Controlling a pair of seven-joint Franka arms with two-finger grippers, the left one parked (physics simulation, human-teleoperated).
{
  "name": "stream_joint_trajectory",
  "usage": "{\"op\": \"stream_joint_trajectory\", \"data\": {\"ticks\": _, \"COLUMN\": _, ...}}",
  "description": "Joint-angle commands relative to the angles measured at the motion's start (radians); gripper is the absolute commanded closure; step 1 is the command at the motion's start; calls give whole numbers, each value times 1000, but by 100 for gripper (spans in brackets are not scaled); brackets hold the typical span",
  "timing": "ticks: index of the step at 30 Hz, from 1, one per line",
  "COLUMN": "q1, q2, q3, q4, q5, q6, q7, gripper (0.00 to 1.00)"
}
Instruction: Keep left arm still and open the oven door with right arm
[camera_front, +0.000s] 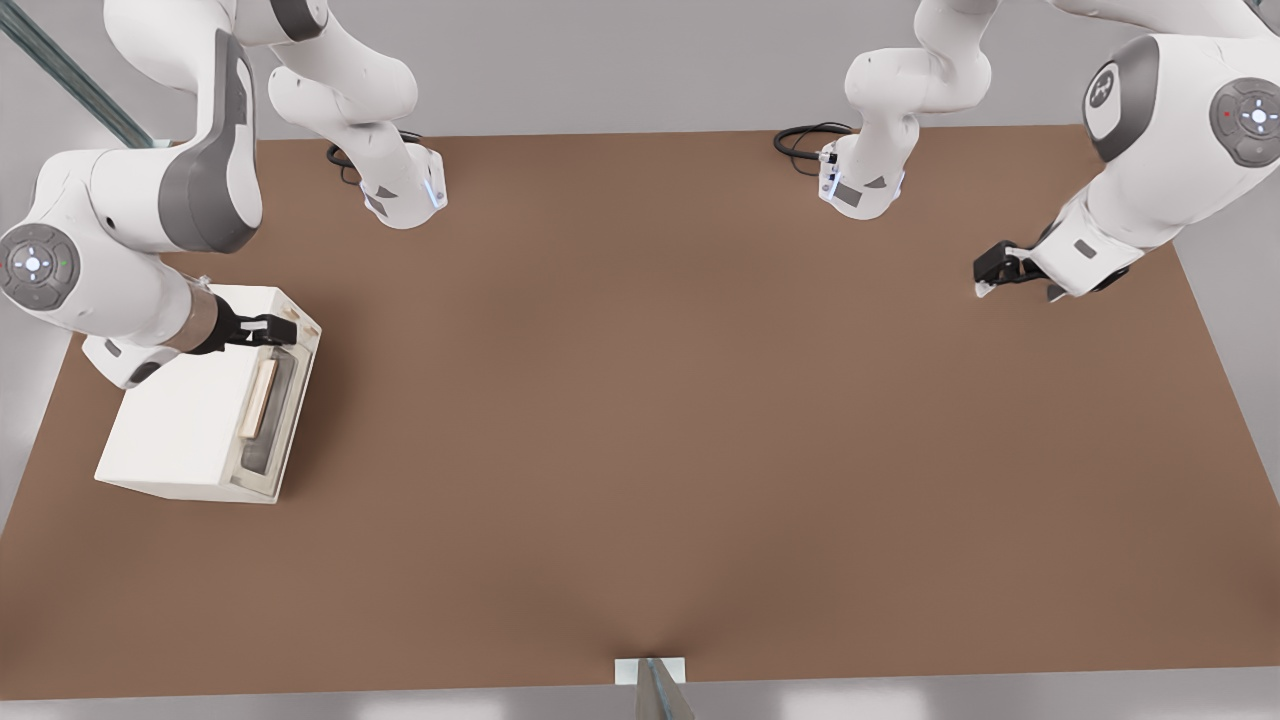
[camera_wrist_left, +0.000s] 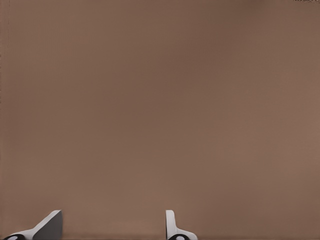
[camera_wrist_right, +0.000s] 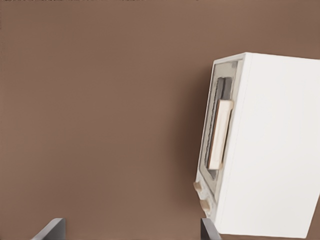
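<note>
Small white oven (camera_front: 190, 425) near the table's (camera_front: 700, 420) edge on the front view's left, oven door (camera_front: 272, 410) shut, facing the table's middle. Tan bar handle (camera_front: 259, 399) running along the door front. Right arm (camera_front: 130, 250) reaching over the oven's top; gripper (camera_front: 268, 330) hovering above the door's upper end by the knobs, fingers spread wide, holding nothing (wrist view shows both tips apart, handle well clear of them). Likely staged above for a descent onto the handle; no contact yet.
</note>
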Motion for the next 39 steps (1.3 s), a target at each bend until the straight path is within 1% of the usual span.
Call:
{"op": "stream_joint_trajectory", "data": {"ticks": 1, "q1": -4, "q2": -3, "q3": 0, "q4": -1, "q5": 7, "q6": 17, "q7": 42, "gripper": 0}}
{"op": "stream_joint_trajectory", "data": {"ticks": 3, "q1": -1, "q2": 5, "q3": 0, "q4": -3, "q5": -22, "q6": 18, "q7": 33, "gripper": 0}}
{"op": "stream_joint_trajectory", "data": {"ticks": 5, "q1": 63, "q2": 65, "q3": 11, "q4": -4, "q5": -221, "q6": 40, "q7": -44, "gripper": 1}}
{"op": "stream_joint_trajectory", "data": {"ticks": 6, "q1": 74, "q2": 89, "q3": 9, "q4": -6, "q5": -290, "q6": 64, "q7": -168, "gripper": 67}}
{"op": "stream_joint_trajectory", "data": {"ticks": 7, "q1": 88, "q2": 117, "q3": 9, "q4": -9, "q5": -376, "q6": 76, "q7": -206, "gripper": 79}}
{"op": "stream_joint_trajectory", "data": {"ticks": 9, "q1": 129, "q2": 174, "q3": 9, "q4": -26, "q5": -536, "q6": 109, "q7": -210, "gripper": 79}}
{"op": "stream_joint_trajectory", "data": {"ticks": 12, "q1": 129, "q2": 177, "q3": 9, "q4": -105, "q5": -646, "q6": 181, "q7": -193, "gripper": 79}}
{"op": "stream_joint_trajectory", "data": {"ticks": 14, "q1": 115, "q2": 166, "q3": 1, "q4": -182, "q5": -681, "q6": 254, "q7": -133, "gripper": 79}}
{"op": "stream_joint_trajectory", "data": {"ticks": 16, "q1": 80, "q2": 108, "q3": 0, "q4": -283, "q5": -681, "q6": 357, "q7": -36, "gripper": 79}}
{"op": "stream_joint_trajectory", "data": {"ticks": 18, "q1": 62, "q2": 94, "q3": 1, "q4": -315, "q5": -681, "q6": 392, "q7": 5, "gripper": 79}}
{"op": "stream_joint_trajectory", "data": {"ticks": 20, "q1": 51, "q2": 45, "q3": 0, "q4": -418, "q5": -680, "q6": 466, "q7": 108, "gripper": 79}}
{"op": "stream_joint_trajectory", "data": {"ticks": 24, "q1": 50, "q2": 34, "q3": 1, "q4": -492, "q5": -640, "q6": 498, "q7": 202, "gripper": 79}}
{"op": "stream_joint_trajectory", "data": {"ticks": 27, "q1": 30, "q2": 16, "q3": 1, "q4": -565, "q5": -640, "q6": 564, "q7": 280, "gripper": 79}}
{"op": "stream_joint_trajectory", "data": {"ticks": 30, "q1": 13, "q2": -18, "q3": 1, "q4": -641, "q5": -640, "q6": 627, "q7": 286, "gripper": 79}}
{"op": "stream_joint_trajectory", "data": {"ticks": 39, "q1": -15, "q2": -10, "q3": 0, "q4": -711, "q5": -641, "q6": 638, "q7": 297, "gripper": 79}}
